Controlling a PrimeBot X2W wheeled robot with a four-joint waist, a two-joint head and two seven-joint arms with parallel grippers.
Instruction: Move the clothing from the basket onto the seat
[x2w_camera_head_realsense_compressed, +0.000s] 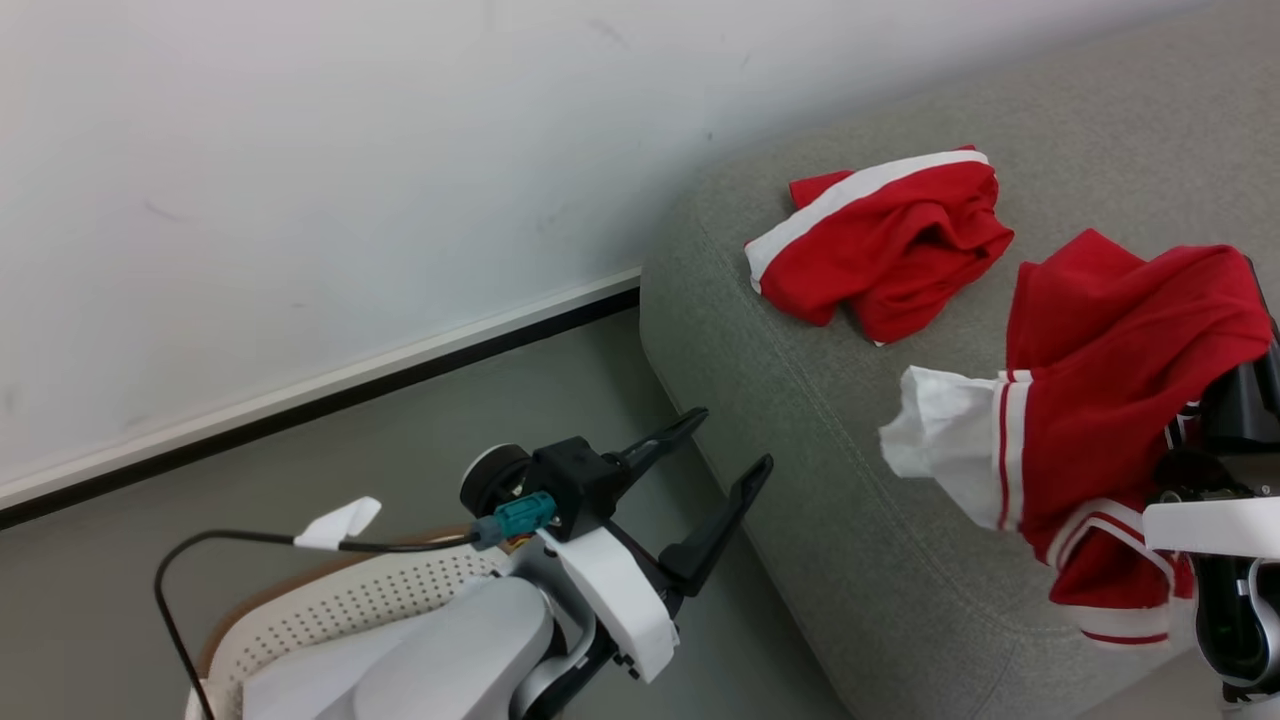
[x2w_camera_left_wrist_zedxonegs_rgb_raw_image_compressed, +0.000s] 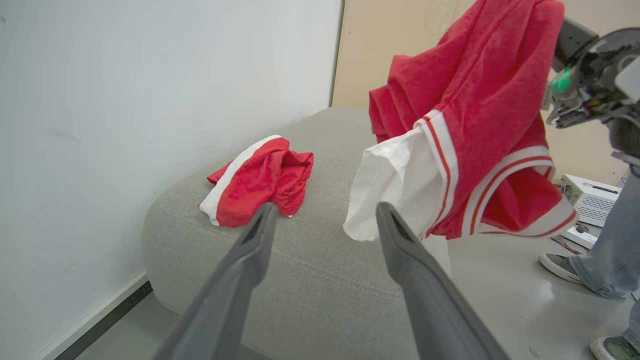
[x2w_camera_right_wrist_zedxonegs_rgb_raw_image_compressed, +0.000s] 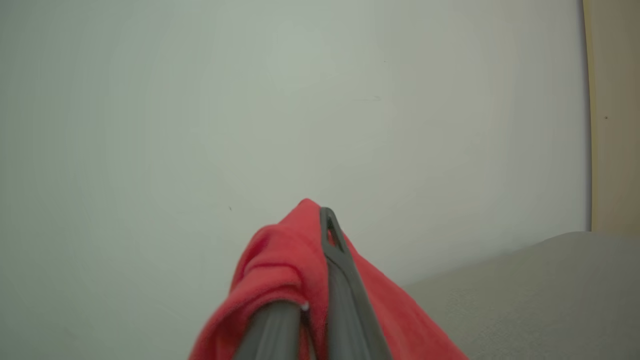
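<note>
— Two red pieces are being tracked; where is each one sitting?

— The banded piece (x2w_camera_head_realsense_compressed: 880, 245) is lying crumpled on the sofa (x2w_camera_head_realsense_compressed: 800, 420), toward the far side. The sleeved piece (x2w_camera_head_realsense_compressed: 1110, 400) is being held up to the right of it and nearer. It is pinched between the closed fingers of the right gripper (x2w_camera_right_wrist_zedxonegs_rgb_raw_image_compressed: 324, 235) and is hanging clear of the cushion, with its white sleeve drooping to the left.

— And the left gripper (x2w_camera_head_realsense_compressed: 732, 437)?

— It is being held idle with its fingers spread apart and nothing between them. It is hovering between the basket (x2w_camera_head_realsense_compressed: 340, 605) at the near left and the sofa's left edge.

— What step is being attempted?

— By the look of it, the sleeved piece is being set down as the last one. No red cloth is being seen in the basket, though much of the basket is being hidden by the left arm.

— How is that being done well?

— A drop well inside the cushion is being called for. The hem appears to be hanging about over the sofa's near edge, so it could be sliding to the floor on release. Lowering until the sleeve is resting on the cushion, and only then parting the fingers, is being advised. Cloth is being draped over one finger, so snagging is being risked and a slow upward withdrawal is being favoured. A bare patch beside the banded piece is being preferred to stacking.
</note>
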